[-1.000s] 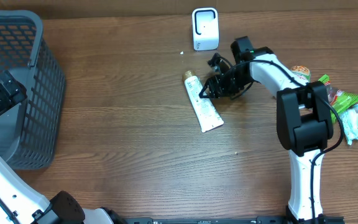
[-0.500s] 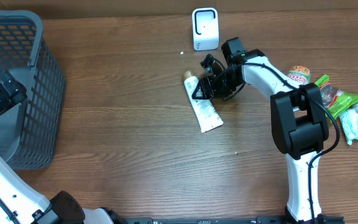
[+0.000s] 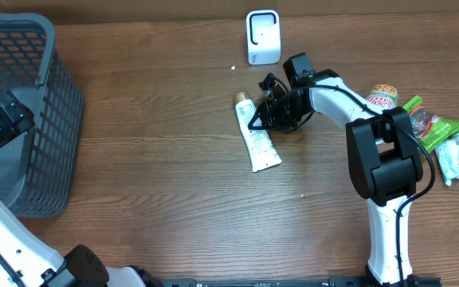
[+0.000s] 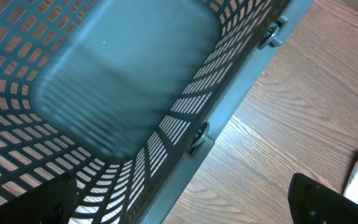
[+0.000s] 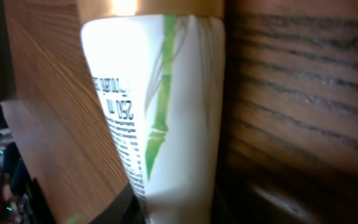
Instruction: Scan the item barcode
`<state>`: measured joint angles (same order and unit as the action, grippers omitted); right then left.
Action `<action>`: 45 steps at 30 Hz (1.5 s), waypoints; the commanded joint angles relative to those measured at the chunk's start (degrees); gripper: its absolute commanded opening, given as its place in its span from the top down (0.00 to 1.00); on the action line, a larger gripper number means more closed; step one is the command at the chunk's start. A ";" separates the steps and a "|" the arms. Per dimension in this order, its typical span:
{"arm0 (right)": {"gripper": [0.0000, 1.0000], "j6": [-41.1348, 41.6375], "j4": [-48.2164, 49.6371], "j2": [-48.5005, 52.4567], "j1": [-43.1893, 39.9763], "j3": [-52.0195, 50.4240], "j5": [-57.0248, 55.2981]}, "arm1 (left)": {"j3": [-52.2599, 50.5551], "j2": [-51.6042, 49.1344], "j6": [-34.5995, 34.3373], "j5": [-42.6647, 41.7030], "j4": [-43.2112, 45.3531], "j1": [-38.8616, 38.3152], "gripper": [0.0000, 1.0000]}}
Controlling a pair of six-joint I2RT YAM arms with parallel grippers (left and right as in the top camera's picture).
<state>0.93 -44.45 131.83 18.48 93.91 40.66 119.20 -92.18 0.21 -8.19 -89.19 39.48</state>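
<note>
Wooden table is carrying a white tube w/ gold cap, lying flat near the scanner. R gripper is sitting at its middle; can't tell whether it's pinching. L gripper is hanging spread wide over grey basket.

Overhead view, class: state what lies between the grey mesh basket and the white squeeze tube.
Only bare brown wooden tabletop separates the grey mesh basket from the white squeeze tube; the overhead view shows this.
</note>
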 commanded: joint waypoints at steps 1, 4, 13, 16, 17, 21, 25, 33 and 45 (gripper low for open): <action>0.92 2.10 -0.57 2.01 1.81 -2.95 -5.46 | 0.11 0.02 0.94 -0.26 0.07 0.09 0.00; 0.96 2.56 -0.68 2.01 1.55 -2.54 -2.93 | 0.11 0.02 0.92 -0.26 0.04 0.09 0.00; 0.96 -2.78 -1.81 -4.70 -2.60 0.37 10.84 | 0.11 0.02 0.94 -0.26 0.07 0.09 0.00; 0.96 -6.51 -4.20 -10.82 -3.54 0.35 13.60 | 0.11 0.02 0.92 -0.26 0.04 0.09 0.00; 0.96 -8.04 -5.07 -12.57 -3.80 0.37 14.95 | 0.11 0.02 0.92 -0.26 0.07 0.09 0.00; 0.96 -8.98 -6.58 -19.98 -4.63 0.35 17.51 | 0.11 0.02 0.94 -0.26 0.07 0.09 0.00; 0.96 -9.14 -6.56 -25.57 -4.63 0.35 17.51 | 0.11 0.02 0.92 -0.26 0.07 0.09 0.00; 0.96 -8.24 -5.97 -31.74 -5.77 0.37 17.29 | 0.11 0.02 0.92 -0.26 0.04 0.09 0.00; 0.97 3.32 -2.89 -32.06 -3.58 0.37 -13.07 | 0.11 0.02 0.92 -0.26 0.07 0.09 0.00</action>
<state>-2.17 -49.01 102.17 13.34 93.36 44.49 119.20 -92.18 0.23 -8.19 -89.19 39.48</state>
